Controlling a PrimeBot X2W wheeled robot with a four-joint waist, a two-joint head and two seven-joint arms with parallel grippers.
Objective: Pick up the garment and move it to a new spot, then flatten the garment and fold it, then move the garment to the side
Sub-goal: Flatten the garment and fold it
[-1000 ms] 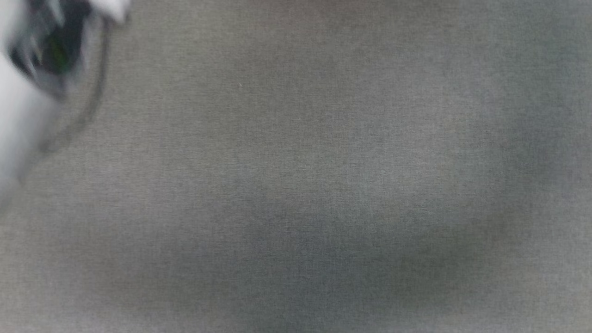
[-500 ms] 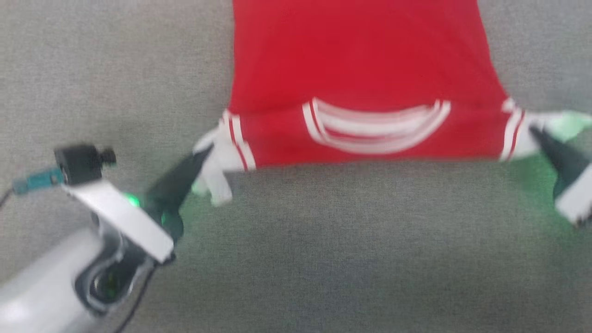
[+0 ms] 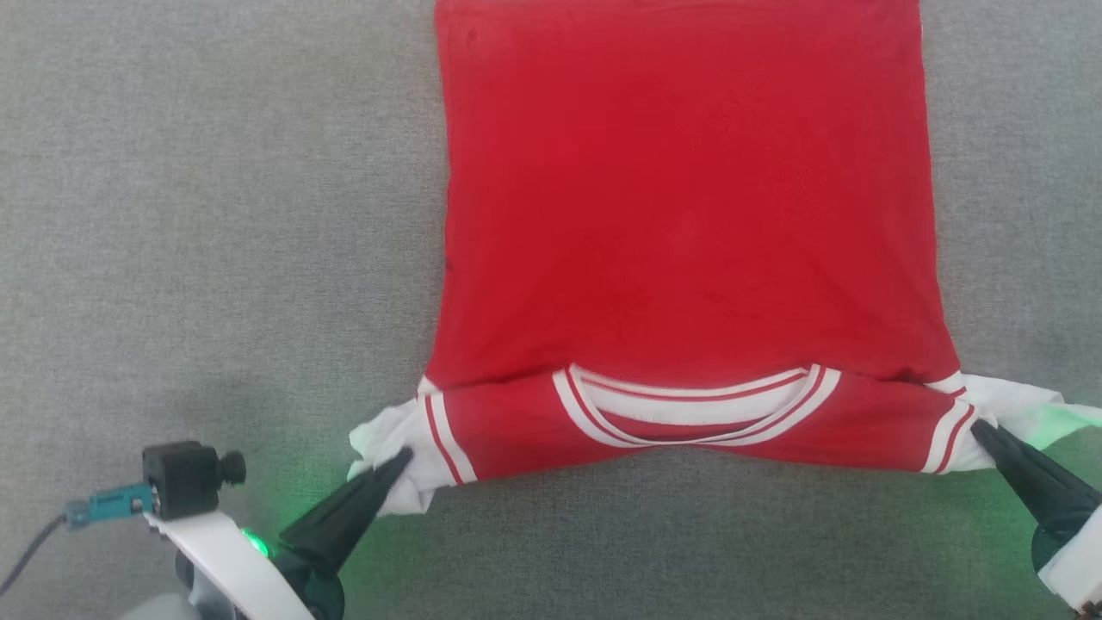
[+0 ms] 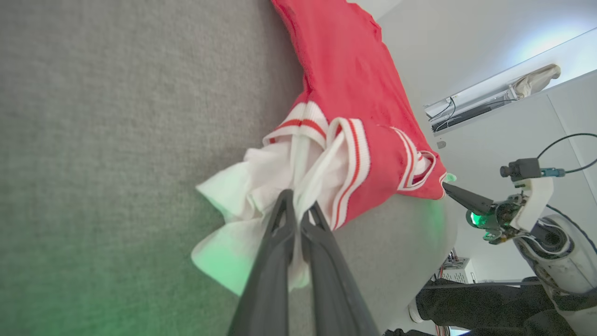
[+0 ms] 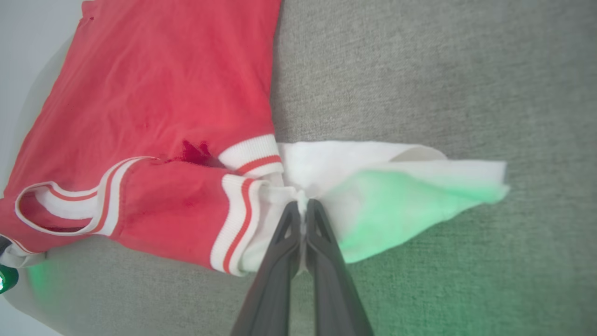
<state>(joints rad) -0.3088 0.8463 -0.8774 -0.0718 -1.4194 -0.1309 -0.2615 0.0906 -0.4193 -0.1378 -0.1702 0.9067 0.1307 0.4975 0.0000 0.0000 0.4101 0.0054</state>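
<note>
1. While the garment point(image 3: 689, 215) lies spread on the grey table point(image 3: 215, 215), with its hem toward the far edge and its striped collar point(image 3: 689, 413) toward the near edge, the step in hand seems to be flattening it.
2. The left gripper point(image 3: 401, 458) is pinched tight on the bunched white sleeve point(image 3: 383, 435) at the garment's near left corner. The right gripper point(image 3: 980, 428) is clamped the same way on the other white sleeve point(image 3: 1024, 409) at the near right corner.
3. The red body looks smooth, but the shoulder band beside the collar is doubled over and sags between the two grips.
4. A good move would likely be to draw both grippers evenly toward the near edge and slightly apart, low over the table, so that the fold rolls out.
5. An uneven pull would probably skew the body. Soft cloth may also slip from such narrow pinches, so the pull should be gentle.
</note>
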